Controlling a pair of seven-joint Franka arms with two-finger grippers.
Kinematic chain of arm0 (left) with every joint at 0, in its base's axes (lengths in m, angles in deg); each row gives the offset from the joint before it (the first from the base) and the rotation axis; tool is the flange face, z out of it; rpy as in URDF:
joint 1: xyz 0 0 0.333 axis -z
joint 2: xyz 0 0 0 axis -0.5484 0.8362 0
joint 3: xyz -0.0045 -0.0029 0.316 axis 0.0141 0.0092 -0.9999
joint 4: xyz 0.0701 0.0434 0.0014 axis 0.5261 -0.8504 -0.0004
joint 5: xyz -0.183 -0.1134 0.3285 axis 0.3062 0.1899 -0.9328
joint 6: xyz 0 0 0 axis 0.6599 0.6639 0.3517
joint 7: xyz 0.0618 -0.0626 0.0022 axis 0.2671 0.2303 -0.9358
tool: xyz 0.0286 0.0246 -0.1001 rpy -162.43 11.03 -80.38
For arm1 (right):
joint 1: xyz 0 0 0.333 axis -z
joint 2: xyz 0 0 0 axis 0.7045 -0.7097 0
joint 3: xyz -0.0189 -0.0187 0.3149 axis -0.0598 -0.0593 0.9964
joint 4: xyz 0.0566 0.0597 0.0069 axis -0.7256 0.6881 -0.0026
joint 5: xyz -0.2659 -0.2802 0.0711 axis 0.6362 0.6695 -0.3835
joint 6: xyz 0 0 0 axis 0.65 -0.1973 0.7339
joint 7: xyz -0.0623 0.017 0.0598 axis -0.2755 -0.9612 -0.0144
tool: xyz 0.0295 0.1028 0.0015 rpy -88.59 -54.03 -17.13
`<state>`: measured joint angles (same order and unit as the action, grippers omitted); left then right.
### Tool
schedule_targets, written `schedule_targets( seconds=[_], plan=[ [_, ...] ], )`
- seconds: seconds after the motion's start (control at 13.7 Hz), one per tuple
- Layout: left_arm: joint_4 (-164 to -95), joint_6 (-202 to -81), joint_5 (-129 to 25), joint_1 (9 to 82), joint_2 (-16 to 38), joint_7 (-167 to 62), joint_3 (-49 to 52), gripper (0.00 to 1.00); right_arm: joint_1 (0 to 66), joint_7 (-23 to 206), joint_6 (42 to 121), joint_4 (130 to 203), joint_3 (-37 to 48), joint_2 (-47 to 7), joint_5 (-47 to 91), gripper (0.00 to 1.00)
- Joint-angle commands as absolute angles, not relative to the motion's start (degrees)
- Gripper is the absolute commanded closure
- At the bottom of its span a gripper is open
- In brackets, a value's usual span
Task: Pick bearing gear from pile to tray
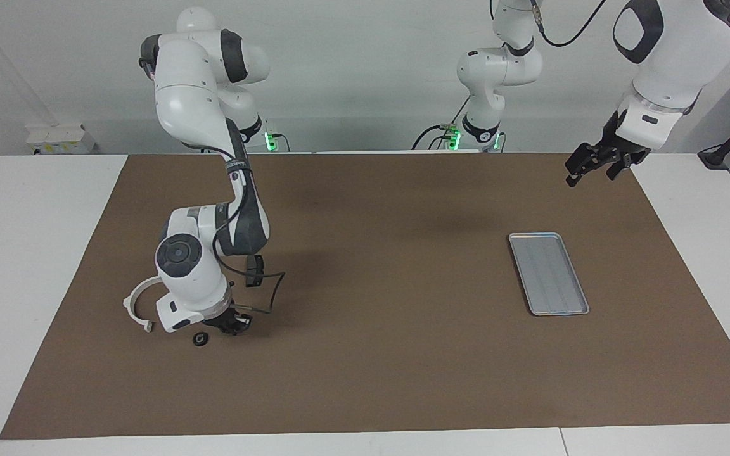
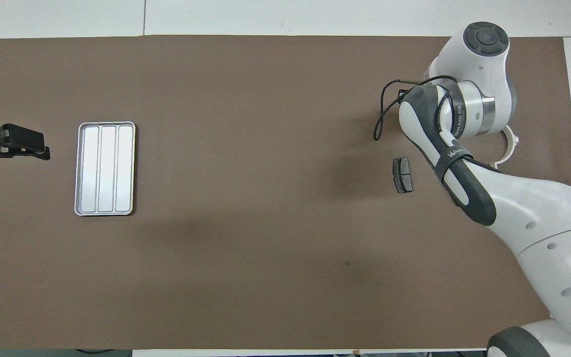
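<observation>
your right gripper [image 1: 233, 324] was down at the pile, at the right arm's end of the table, just beside a small black round piece [image 1: 200, 339] that i took for the bearing gear. i could not tell how its fingers stood or whether they held anything. the white bracket [image 1: 137, 304] lay close by. the part looked small, hard and slick, so pinch it across its rim. your left gripper [image 1: 596, 163] waited, fully open and empty, up near the tray [image 1: 549, 273].
</observation>
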<state>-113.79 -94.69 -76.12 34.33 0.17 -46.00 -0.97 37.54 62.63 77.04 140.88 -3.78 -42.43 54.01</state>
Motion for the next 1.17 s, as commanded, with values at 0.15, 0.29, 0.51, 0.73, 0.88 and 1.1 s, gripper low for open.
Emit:
schedule_targets(
  seconds=[0.15,0.29,0.51,0.73,0.88,1.1],
  plan=[
    [-114.1,-93.8,-76.4,34.4,-0.7,-45.9,-1.0,0.00,36.5,65.2,59.9,141.5,-2.8,-28.0,54.3,1.00],
    [-114.1,-93.8,-76.3,34.4,-0.7,-45.9,-1.0,0.00,33.8,64.7,53.7,138.7,-2.0,-24.0,53.3,1.00],
    [-114.1,-93.8,-76.4,34.4,-0.7,-45.9,-1.0,0.00,30.5,53.3,47.4,134.4,0.0,-22.6,49.4,1.00],
    [-114.1,-93.8,-76.3,34.4,-0.7,-45.8,-1.0,0.00,23.1,37.9,51.3,134.6,1.2,-21.9,48.8,1.00],
    [-114.1,-93.8,-76.4,34.4,-0.7,-45.9,-1.0,0.00,19.1,28.6,53.6,135.4,1.4,-22.8,48.8,1.00],
    [-114.1,-93.8,-76.3,34.4,-0.7,-45.8,-1.0,0.00,13.4,17.3,62.5,139.3,1.4,-25.7,49.5,1.00]
  ],
)
